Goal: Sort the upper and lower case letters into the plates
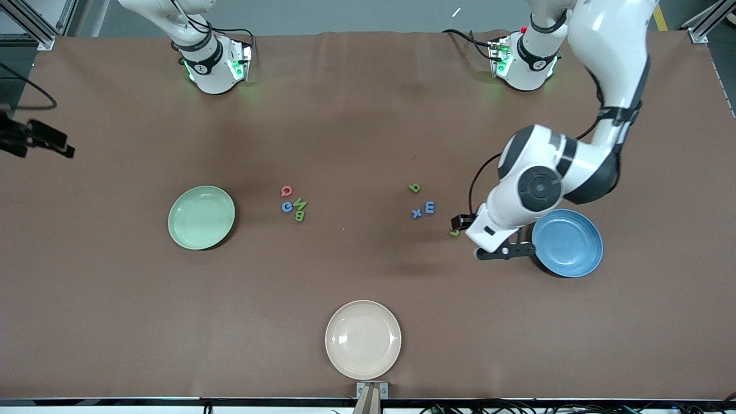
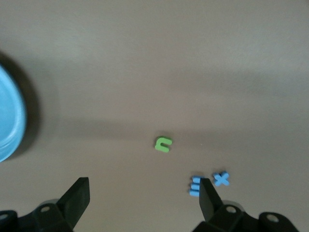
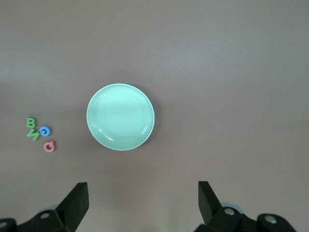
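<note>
The mint green plate [image 1: 201,217] lies toward the right arm's end and the blue plate [image 1: 567,242] toward the left arm's end; both hold nothing. Beside the green plate lie a red letter [image 1: 286,191], a blue one [image 1: 287,207] and two green ones [image 1: 299,210]. Nearer the blue plate lie a green letter [image 1: 414,188], a blue m [image 1: 429,207] and a blue x [image 1: 417,213]. My left gripper [image 2: 144,186] hangs open, well above the table beside the blue plate, with a small green letter [image 2: 163,144] just ahead. My right gripper [image 3: 143,193] is open, high over the table by the green plate [image 3: 120,117].
A cream-beige plate [image 1: 363,339] with nothing in it sits near the front edge at mid-table. The left arm's elbow [image 1: 575,167] overhangs the table above the blue plate. A black piece of gear [image 1: 34,141] juts in at the right arm's end.
</note>
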`<state>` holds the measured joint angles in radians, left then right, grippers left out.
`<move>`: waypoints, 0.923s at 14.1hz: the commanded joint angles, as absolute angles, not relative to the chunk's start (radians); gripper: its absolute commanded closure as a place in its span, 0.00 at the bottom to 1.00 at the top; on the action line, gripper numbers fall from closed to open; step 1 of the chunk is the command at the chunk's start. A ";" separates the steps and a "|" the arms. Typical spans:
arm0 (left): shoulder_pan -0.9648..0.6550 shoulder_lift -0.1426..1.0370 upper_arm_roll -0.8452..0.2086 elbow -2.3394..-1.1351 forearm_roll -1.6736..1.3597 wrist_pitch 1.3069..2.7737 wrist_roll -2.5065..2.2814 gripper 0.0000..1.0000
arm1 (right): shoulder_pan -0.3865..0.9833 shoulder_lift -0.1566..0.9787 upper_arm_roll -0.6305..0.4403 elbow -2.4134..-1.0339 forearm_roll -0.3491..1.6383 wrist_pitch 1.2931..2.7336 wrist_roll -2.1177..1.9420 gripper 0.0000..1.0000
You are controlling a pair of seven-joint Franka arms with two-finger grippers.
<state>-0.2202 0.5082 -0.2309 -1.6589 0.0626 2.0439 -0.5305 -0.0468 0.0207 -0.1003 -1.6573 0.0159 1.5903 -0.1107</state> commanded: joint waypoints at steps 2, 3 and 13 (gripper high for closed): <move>-0.241 0.552 -0.230 -1.712 0.089 2.131 -0.540 0.00 | -0.060 0.163 -0.091 -1.583 0.023 1.574 -0.109 0.00; -0.242 0.569 -0.230 -1.721 0.090 2.146 -0.540 0.00 | -0.052 0.161 -0.089 -1.585 0.029 1.569 -0.083 0.00; -0.259 0.656 -0.229 -1.766 0.160 2.278 -0.541 0.28 | 0.207 0.144 -0.083 -2.029 0.186 2.045 0.299 0.00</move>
